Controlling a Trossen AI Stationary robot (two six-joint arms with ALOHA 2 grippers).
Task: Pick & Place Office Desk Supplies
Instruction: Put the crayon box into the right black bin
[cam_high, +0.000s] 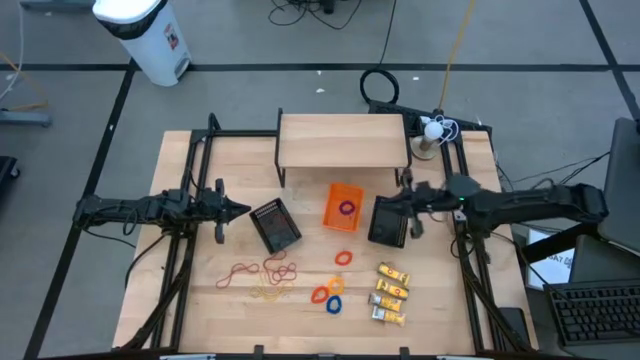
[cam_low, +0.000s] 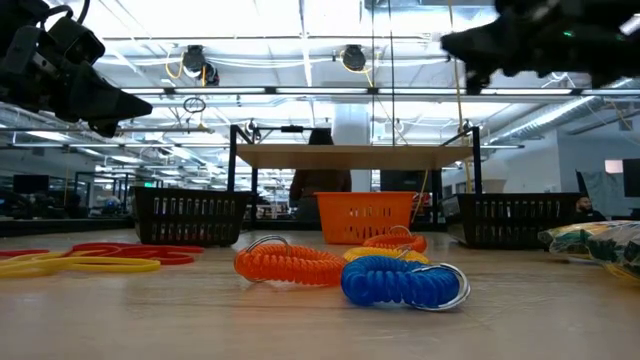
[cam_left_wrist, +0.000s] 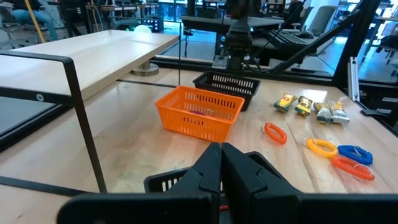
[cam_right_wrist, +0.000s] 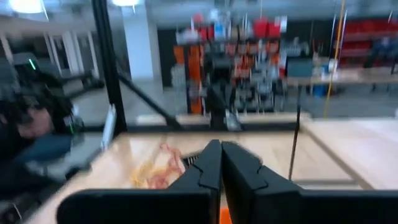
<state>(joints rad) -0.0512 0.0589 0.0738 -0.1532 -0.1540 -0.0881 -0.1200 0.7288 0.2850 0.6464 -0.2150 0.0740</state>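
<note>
Red and tan rubber bands (cam_high: 262, 274) lie on the near left of the table. Coiled rings in orange, yellow and blue (cam_high: 328, 293) lie near the middle, with one more orange ring (cam_high: 343, 258) beyond them. Yellow-and-white packets (cam_high: 390, 292) lie in a row at the near right. A purple-red ring (cam_high: 347, 208) rests in the orange bin (cam_high: 336, 215). My left gripper (cam_high: 243, 210) hovers shut, left of the left black mesh bin (cam_high: 275, 225). My right gripper (cam_high: 385, 204) is shut and raised over the right black mesh bin (cam_high: 388, 228). Neither gripper holds anything.
A wooden shelf (cam_high: 343, 140) on black metal legs stands at the far middle of the table. A small stand with a white ball (cam_high: 432, 130) sits at the far right. The near strip of the table holds the loose items.
</note>
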